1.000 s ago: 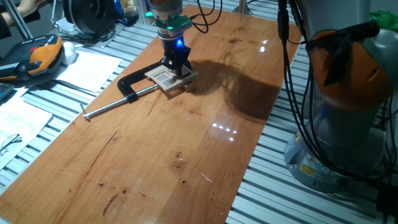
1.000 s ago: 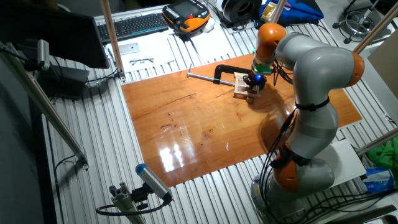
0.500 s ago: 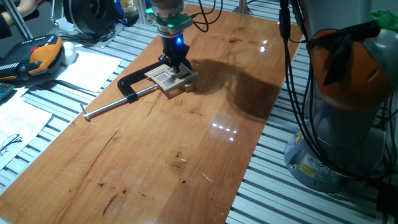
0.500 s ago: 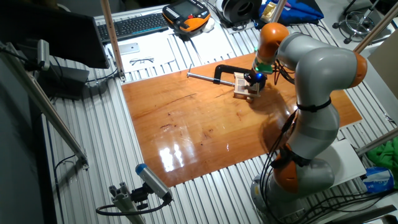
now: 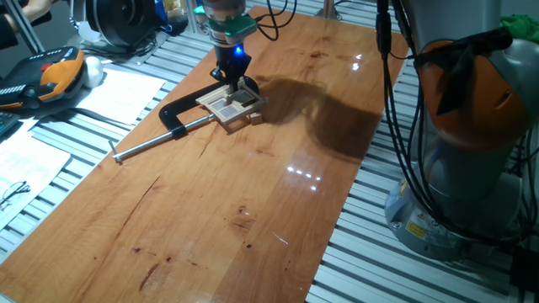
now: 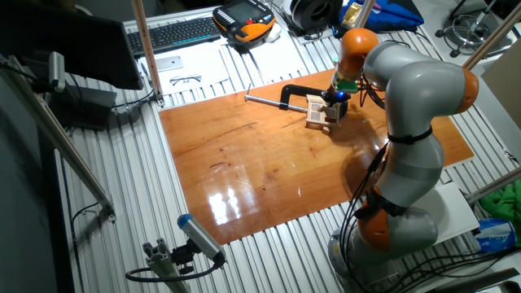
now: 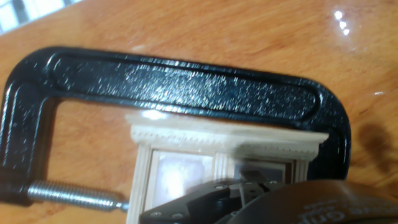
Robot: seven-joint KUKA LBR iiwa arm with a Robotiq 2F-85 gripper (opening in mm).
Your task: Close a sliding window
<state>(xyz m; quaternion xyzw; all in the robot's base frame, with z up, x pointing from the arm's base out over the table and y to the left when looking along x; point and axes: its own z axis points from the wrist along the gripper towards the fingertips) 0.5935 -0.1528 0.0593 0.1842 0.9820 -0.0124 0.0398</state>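
The sliding window (image 5: 229, 104) is a small pale wooden frame with two panes, lying flat on the wooden table and held by a black C-clamp (image 5: 179, 114). It also shows in the other fixed view (image 6: 317, 111) and fills the lower middle of the hand view (image 7: 224, 142). My gripper (image 5: 234, 85) points straight down onto the far side of the window, its fingertips down at the frame. It shows in the other fixed view (image 6: 334, 102) too. In the hand view the dark fingers (image 7: 242, 194) sit together over the right pane and hide its lower part.
The C-clamp's steel screw rod (image 5: 150, 143) sticks out to the left over the table. Papers (image 5: 118, 94) and an orange-and-black pendant (image 5: 52, 76) lie off the table's left edge. The robot base (image 5: 472, 143) stands at the right.
The gripper has shifted a little toward the far left across the window over the last second. The frame and clamp have stayed in place.
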